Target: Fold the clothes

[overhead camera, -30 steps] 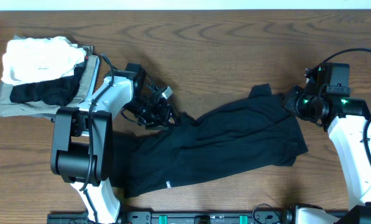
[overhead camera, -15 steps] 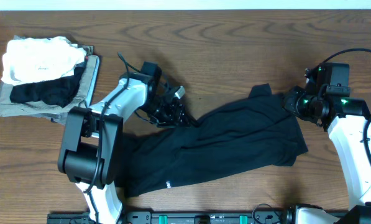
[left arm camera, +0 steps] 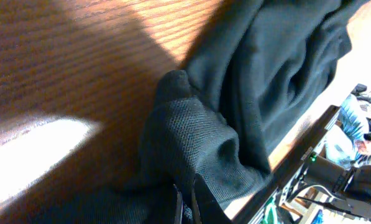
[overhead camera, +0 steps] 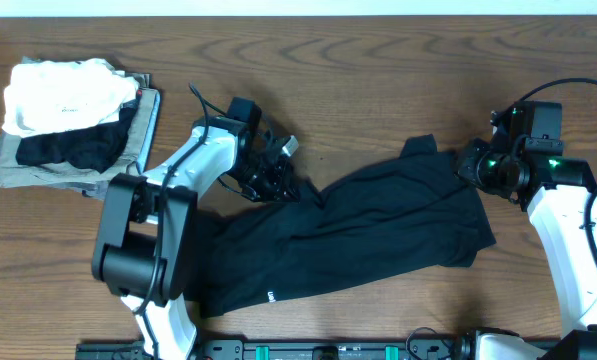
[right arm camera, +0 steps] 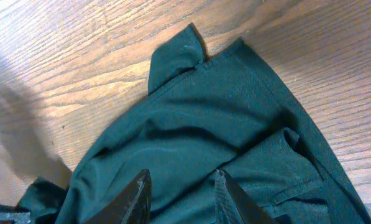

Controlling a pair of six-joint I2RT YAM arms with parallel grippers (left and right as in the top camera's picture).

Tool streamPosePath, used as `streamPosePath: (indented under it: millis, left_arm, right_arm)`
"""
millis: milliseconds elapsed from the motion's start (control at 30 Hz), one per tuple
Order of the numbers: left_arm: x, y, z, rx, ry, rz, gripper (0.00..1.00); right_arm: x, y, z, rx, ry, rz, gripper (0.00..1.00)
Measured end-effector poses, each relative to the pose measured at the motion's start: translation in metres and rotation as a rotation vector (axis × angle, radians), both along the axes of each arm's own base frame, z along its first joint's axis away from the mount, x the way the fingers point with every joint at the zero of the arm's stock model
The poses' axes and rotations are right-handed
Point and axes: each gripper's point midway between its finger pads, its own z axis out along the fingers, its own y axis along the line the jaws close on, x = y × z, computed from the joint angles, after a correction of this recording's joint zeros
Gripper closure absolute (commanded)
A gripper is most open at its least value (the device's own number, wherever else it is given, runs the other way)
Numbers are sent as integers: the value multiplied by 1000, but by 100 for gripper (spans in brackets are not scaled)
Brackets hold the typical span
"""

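Observation:
The clothes [overhead camera: 378, 230], a black T-shirt, lie crumpled across the middle of the wooden table [overhead camera: 378, 70]. At their upper left edge my left gripper [overhead camera: 281, 185] is shut on a bunched fold. In the left wrist view the fingers [left arm camera: 188, 208] pinch the dark knit fabric [left arm camera: 197, 143] against the wood. My right gripper [overhead camera: 470, 165] hangs over the shirt's upper right corner. It stands open in the right wrist view [right arm camera: 182, 180], above the fabric [right arm camera: 204, 118] and holding nothing. A small flap [right arm camera: 176, 59] sticks out from the far edge.
At the back left corner sits a stack of folded garments: white [overhead camera: 63, 95] on top, black [overhead camera: 68, 150] below it, grey [overhead camera: 18, 170] underneath. The table's far edge [overhead camera: 298, 14] runs along the top of the overhead view.
My left arm swung right to the shirt's upper left edge, and its gripper closed on the fabric. The right arm and the shirt's right half have not moved.

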Motion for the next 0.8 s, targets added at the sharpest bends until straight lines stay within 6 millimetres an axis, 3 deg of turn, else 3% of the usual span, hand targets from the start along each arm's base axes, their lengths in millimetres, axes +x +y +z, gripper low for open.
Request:
streamPosePath:
  millis: [233,367,467,600,800]
  left_arm:
    - [-11,10,58,24,-111,2,94]
    - [-28,23,77,86,-109,4,94]
    - [-43,34,76,148,-51,6,92]
    - [-52,43,71,204,-4,13,70]
    - [-69,51,64,247,70,11,65]
  right_arm:
    - [1,0,0,-1,-4,0,68]
    - [4,-2,2,-8,-16,-3,68]
    - [6,-3,3,-13,-28,-5,68]
    - [14,-4,7,-22,-67,-9,68]
    - [28,-6,6,-28,-100,-13,68]
